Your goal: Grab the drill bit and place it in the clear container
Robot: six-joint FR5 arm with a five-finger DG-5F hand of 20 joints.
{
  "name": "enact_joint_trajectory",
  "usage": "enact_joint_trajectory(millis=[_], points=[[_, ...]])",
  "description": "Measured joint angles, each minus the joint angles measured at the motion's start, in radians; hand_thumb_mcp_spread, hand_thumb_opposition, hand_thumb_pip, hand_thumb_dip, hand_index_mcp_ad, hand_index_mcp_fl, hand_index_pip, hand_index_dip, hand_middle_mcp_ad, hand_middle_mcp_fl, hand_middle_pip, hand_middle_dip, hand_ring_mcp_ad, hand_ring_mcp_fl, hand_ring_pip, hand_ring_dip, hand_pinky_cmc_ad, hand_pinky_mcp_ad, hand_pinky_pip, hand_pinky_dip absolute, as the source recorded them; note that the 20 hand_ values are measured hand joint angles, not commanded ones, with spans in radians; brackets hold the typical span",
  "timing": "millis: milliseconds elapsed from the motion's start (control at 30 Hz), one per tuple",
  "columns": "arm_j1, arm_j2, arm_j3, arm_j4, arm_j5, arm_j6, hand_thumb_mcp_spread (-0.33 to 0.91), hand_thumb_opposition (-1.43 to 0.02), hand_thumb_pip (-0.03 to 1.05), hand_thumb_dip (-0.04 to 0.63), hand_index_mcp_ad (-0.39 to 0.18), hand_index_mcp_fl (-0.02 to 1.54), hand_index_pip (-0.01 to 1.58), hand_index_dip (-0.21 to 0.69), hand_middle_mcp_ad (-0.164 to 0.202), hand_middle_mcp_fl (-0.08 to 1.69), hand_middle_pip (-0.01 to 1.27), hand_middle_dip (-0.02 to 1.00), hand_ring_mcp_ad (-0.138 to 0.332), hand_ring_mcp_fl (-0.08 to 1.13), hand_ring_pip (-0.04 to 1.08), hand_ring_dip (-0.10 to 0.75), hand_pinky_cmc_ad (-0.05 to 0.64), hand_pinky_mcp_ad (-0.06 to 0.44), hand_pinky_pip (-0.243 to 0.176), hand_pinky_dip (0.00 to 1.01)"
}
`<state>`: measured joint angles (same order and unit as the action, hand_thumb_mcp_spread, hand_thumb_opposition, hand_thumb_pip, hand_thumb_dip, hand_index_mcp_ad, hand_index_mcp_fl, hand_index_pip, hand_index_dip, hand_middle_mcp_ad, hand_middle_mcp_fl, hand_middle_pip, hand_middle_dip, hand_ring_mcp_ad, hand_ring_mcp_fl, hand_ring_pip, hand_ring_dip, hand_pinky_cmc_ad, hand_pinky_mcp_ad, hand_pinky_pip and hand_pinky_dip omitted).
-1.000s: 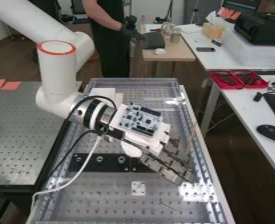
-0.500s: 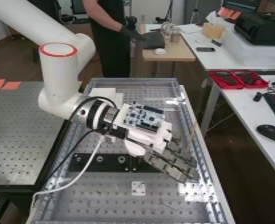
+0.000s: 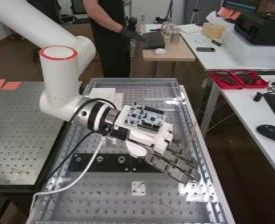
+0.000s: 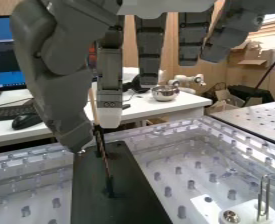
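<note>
I judge that I am at the grasp: my hand (image 3: pixel 174 167) is down at the drill bit (image 4: pixel 104 155), and the placing lies ahead. My fingers reach out nearly straight, with the thumb set opposite the nearest one, so I count the hand as open, though the gap there is narrow. The bit runs through that gap; whether thumb and finger press on it I cannot tell. Below, its dark, fluted-looking stretch comes down to the black bar (image 4: pixel 131 195), where it seems to stand, over the clear-walled tray (image 3: pixel 133 79). I take that tray for the clear container, without being sure. The bit's long axis is close to upright, with a slight lean; its thin brown end points up past my fingertips and its dark end down at the bar. Which end cuts, I can't say. Next I should bring thumb and finger together squarely across the shank, then draw it straight up along its own axis before carrying it over. Something this slender could roll or pivot between my fingertips if I pinch off centre.
</note>
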<state>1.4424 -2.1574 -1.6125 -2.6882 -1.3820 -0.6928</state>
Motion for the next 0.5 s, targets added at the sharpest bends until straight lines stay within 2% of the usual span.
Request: enact_joint_trajectory(millis=[500], points=[[-0.016,-0.015,0.017,-0.008,-0.03,-0.036,0.51,-0.82,0.5,0.239,-0.138,0.27,1.33,0.344,0.061,0.27,0.12,0.21,0.202,0.06,0.1,0.051,0.286,0.152,-0.07,0.14]])
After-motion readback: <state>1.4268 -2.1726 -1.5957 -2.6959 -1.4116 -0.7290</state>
